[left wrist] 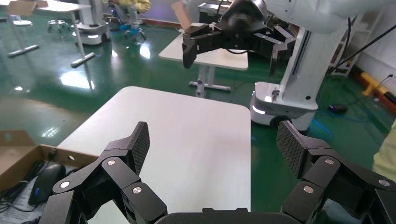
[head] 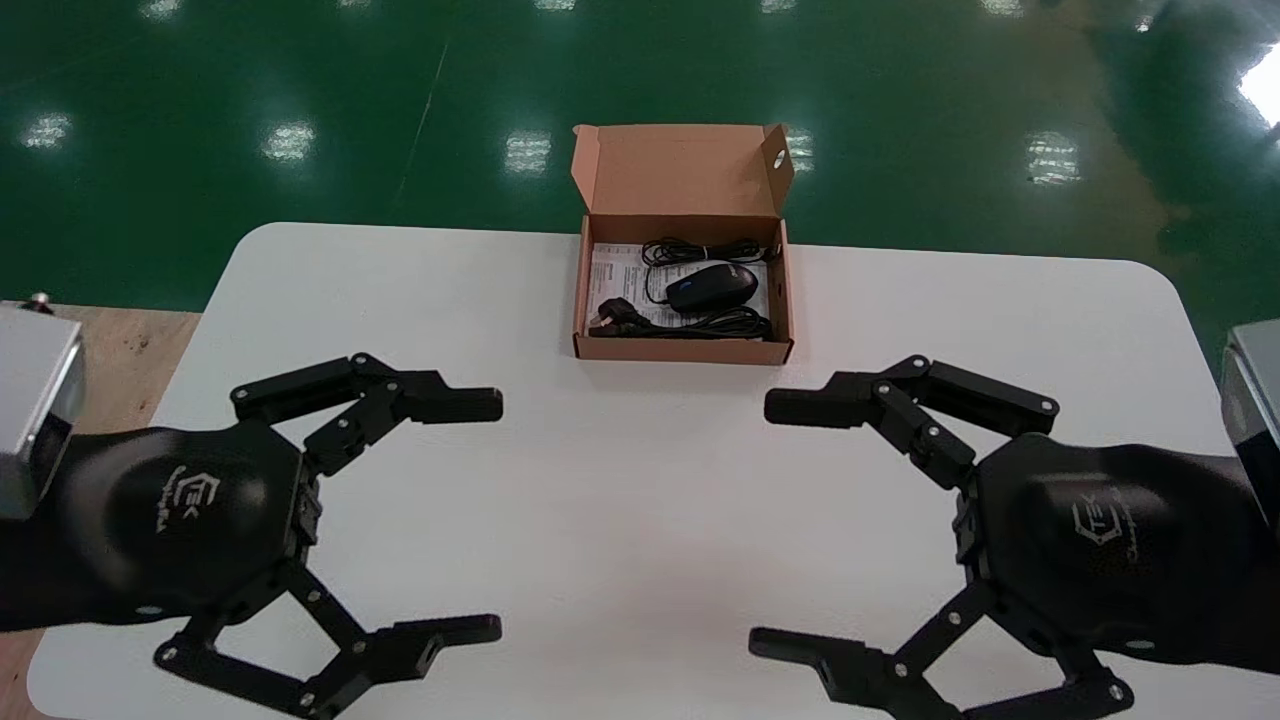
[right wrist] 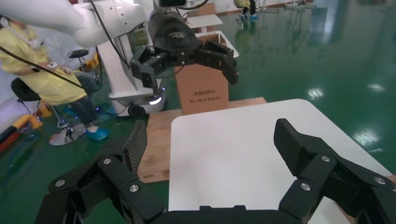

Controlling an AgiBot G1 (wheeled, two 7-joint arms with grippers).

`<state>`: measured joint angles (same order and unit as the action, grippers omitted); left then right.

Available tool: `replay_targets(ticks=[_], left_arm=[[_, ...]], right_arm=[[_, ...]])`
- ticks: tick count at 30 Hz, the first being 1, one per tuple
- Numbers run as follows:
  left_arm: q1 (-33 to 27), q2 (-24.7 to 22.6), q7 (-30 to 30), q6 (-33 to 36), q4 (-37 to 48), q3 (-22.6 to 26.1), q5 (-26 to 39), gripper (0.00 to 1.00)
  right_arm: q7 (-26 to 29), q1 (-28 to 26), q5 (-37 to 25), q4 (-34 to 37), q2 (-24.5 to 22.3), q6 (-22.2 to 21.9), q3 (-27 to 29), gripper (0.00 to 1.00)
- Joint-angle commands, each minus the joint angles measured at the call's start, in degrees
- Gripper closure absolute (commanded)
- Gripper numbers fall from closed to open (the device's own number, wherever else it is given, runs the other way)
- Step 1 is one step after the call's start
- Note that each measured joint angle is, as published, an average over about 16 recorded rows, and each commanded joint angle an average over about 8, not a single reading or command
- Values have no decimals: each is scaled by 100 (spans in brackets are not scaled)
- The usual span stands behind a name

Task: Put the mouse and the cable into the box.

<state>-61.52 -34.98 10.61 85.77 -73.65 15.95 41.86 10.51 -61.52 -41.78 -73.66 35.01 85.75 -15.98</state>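
A brown cardboard box (head: 682, 349) stands open at the far middle of the white table (head: 640, 470), its lid tipped back. Inside it a black mouse (head: 712, 287) lies on a printed sheet, with the black cable (head: 700, 324) coiled round it. In the left wrist view the box's edge (left wrist: 60, 155) and the mouse (left wrist: 43, 183) show at one side. My left gripper (head: 495, 515) hovers open over the near left of the table, holding nothing. My right gripper (head: 765, 525) hovers open over the near right, facing the left one.
A wooden pallet (head: 110, 360) lies on the green floor left of the table. Metal arm parts (head: 30, 400) flank both sides. Bare table lies between the grippers and the box. A person in yellow (right wrist: 51, 79) sits off behind the left arm in the right wrist view.
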Motion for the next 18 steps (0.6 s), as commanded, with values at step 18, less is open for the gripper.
replay_targets(ticks=[18], left_arm=[[19,29,23,28,-32,-28,11,0]], right_arm=[[37,33,25,-39,-9,6,21,0]])
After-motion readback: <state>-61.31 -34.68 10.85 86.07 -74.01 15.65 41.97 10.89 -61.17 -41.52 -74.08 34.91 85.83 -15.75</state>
